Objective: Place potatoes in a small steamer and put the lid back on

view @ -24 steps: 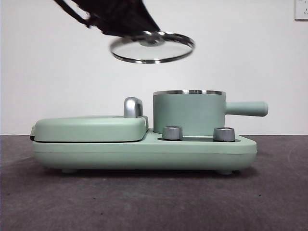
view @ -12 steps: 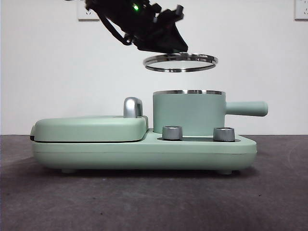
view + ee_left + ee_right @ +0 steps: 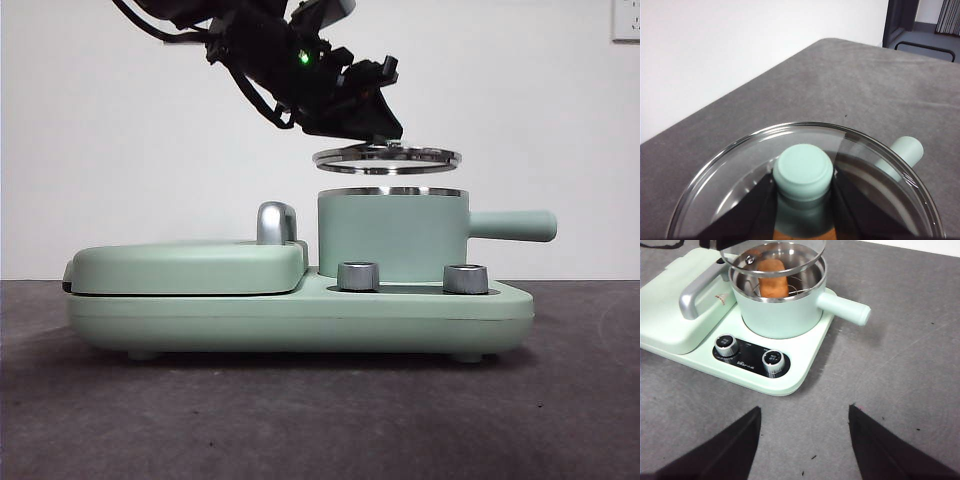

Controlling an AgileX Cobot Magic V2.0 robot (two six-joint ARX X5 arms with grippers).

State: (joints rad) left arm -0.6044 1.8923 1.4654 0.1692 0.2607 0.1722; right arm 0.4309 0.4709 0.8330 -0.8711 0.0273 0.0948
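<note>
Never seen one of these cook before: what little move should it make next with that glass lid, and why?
Probably a short, straight lowering. The left gripper holds the lid by its knob, nearly level just above the small steamer, whose rim is uncovered. The potato already lies inside, so only seating the lid remains.

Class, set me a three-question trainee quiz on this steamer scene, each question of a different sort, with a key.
1. True or false: the lid already rests on the small steamer.
2. What lies inside the steamer? A) the potato B) an egg C) nothing
3. Fill in: the left tool grips the lid by its mint-green ____.

Key: 1 false, it hovers just above the rim. 2 A. 3 knob; the right tool waits open, away from the pot.
</note>
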